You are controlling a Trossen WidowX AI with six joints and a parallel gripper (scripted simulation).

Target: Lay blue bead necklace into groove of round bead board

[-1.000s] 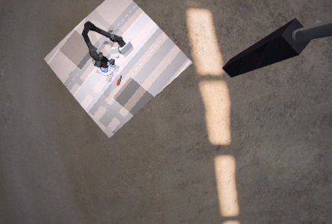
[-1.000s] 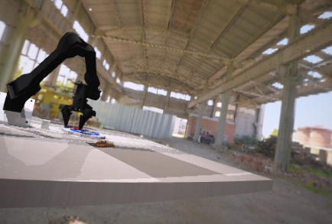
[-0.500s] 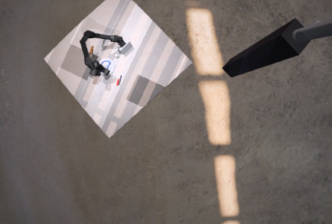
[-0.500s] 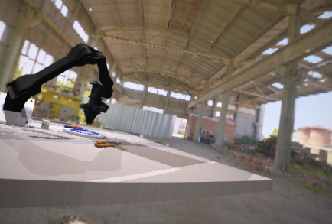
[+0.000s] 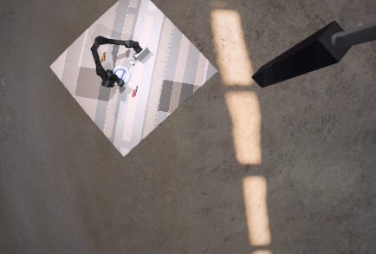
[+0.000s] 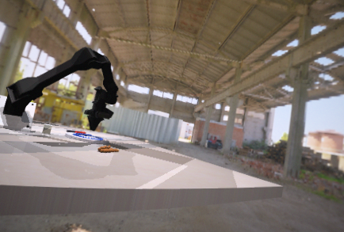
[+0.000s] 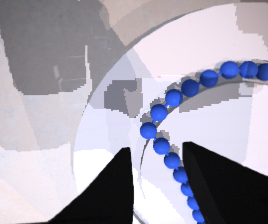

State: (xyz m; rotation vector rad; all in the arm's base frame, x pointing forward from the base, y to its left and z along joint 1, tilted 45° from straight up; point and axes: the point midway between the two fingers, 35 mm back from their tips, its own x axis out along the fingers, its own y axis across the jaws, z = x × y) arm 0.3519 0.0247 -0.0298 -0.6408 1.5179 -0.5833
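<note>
The round white bead board (image 5: 128,75) (image 7: 195,30) lies on the table. The blue bead necklace (image 5: 121,72) (image 6: 96,138) (image 7: 229,69) lies on it. In the wrist view its upper part curves along the groove. At the left it bends sharply and runs down and inward, off the groove line, passing behind the right finger. The bare groove shows below that bend. My gripper (image 5: 122,83) (image 6: 93,128) (image 7: 156,153) is partly open and empty, its fingertips above the board on either side of the bend's lower beads. The right finger hides part of the necklace.
An orange beaded item (image 5: 103,56) (image 6: 108,149) lies on the table beside the board. A red and dark item (image 5: 134,92) lies on the board's other side. A small pale block (image 5: 132,62) (image 6: 47,129) stands near the arm's base (image 5: 143,54).
</note>
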